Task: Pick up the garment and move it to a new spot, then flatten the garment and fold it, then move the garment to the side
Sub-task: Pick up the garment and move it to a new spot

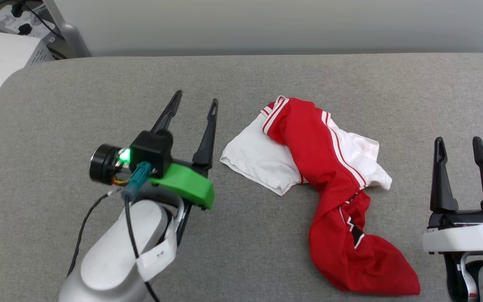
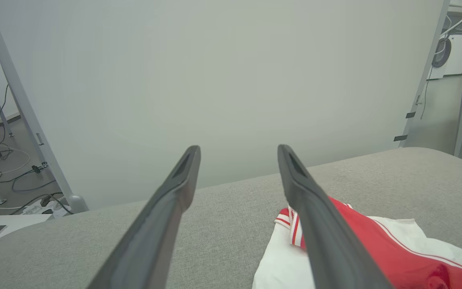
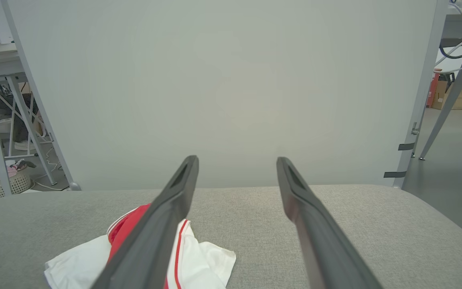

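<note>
While left gripper [image 1: 196,97] and right gripper [image 1: 457,140] gape empty, garment [image 1: 329,159] lies between — far table [image 1: 99,92] edge well apart.

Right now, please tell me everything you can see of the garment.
The garment is a red jersey-like shirt with white sleeves and red-white striped trim, of soft thin cloth. It lies crumpled and twisted on the grey fabric surface, a black-and-white mark showing in a fold. Nothing else touches it.

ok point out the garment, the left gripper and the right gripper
garment [image 1: 329,167], head view, on its red middle
left gripper [image 1: 196,97], head view, midway between its fingertips
right gripper [image 1: 458,139], head view, midway between its fingertips
</note>
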Tool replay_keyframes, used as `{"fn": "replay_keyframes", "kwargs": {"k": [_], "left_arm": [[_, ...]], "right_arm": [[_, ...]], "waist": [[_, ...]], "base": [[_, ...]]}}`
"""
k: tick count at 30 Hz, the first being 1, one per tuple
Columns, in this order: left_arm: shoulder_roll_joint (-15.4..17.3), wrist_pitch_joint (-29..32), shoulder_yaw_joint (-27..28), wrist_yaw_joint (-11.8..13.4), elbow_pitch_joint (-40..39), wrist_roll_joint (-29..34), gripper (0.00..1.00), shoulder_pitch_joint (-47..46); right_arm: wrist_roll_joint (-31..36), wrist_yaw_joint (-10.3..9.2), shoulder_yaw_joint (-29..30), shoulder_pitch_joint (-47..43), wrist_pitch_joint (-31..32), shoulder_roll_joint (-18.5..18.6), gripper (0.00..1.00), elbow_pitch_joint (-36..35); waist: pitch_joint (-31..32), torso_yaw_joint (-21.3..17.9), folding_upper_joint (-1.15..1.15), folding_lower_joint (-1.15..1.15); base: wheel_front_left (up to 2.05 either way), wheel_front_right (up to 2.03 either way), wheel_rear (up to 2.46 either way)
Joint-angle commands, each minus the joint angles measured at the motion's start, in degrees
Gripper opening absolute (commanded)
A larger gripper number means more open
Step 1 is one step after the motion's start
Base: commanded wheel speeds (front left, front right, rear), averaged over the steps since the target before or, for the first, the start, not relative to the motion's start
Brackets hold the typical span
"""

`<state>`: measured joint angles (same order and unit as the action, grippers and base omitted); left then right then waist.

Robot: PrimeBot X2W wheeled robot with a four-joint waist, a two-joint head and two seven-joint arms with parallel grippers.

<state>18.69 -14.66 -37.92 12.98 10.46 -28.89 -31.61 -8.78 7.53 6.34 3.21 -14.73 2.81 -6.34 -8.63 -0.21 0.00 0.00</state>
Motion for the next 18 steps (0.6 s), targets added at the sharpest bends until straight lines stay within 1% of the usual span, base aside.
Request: {"fn": "replay_keyframes", "kwargs": {"k": [1, 2, 4, 9, 10, 11, 18], "left_arm": [[0.4, -0.32, 1.86, 0.75, -1.15, 1.63, 1.0, 3.22], [0.34, -0.32, 3.99, 1.29, -2.18, 2.52, 1.0, 5.49], [0.03, -0.33, 7.42, 1.43, -3.81, 4.1, 1.0, 9.4], [-2.08, -0.33, 15.41, -0.24, -6.61, 7.36, 1.0, 17.48], [-2.73, -0.33, 17.05, -0.77, -6.94, 8.04, 1.0, 18.94], [-4.04, -0.33, 19.56, -2.03, -7.0, 9.18, 1.0, 21.35], [-8.88, -0.33, 25.9, -6.75, -6.67, 13.53, 1.0, 27.31]], "right_arm": [[0.15, -0.04, -0.07, -1.14, -0.27, 0.07, 1.0, 0.19], [0.01, -0.04, -0.14, -1.3, -0.27, 0.07, 1.0, 0.32], [-0.03, -0.04, -0.39, -1.63, -0.27, 0.07, 1.0, 0.49], [-0.19, -0.04, -1.29, -2.5, -0.27, 0.07, 1.0, 1.23], [-0.19, -0.04, -1.51, -2.7, -0.27, 0.07, 1.0, 1.5], [-0.34, -0.04, -1.86, -3.07, -0.27, 0.07, 1.0, 2.17], [-0.56, -0.04, -3.26, -5.23, -0.27, 0.07, 1.0, 3.96]], "waist": [[0.9, 0.61, 0.0, 0.0], [1.19, 0.75, 0.0, 0.0], [1.7, 1.02, 0.0, 0.0], [2.77, 1.56, 0.0, 0.0], [2.97, 1.65, 0.0, 0.0], [3.42, 1.84, 0.0, 0.0], [5.17, 2.2, 0.0, 0.0]], "base": [[0.0, 0.0, 0.0], [0.0, 0.0, 0.0], [0.0, 0.0, 0.0], [0.0, 0.0, 0.0], [0.0, 0.0, 0.0], [0.0, 0.0, 0.0], [0.0, 0.0, 0.0]]}}
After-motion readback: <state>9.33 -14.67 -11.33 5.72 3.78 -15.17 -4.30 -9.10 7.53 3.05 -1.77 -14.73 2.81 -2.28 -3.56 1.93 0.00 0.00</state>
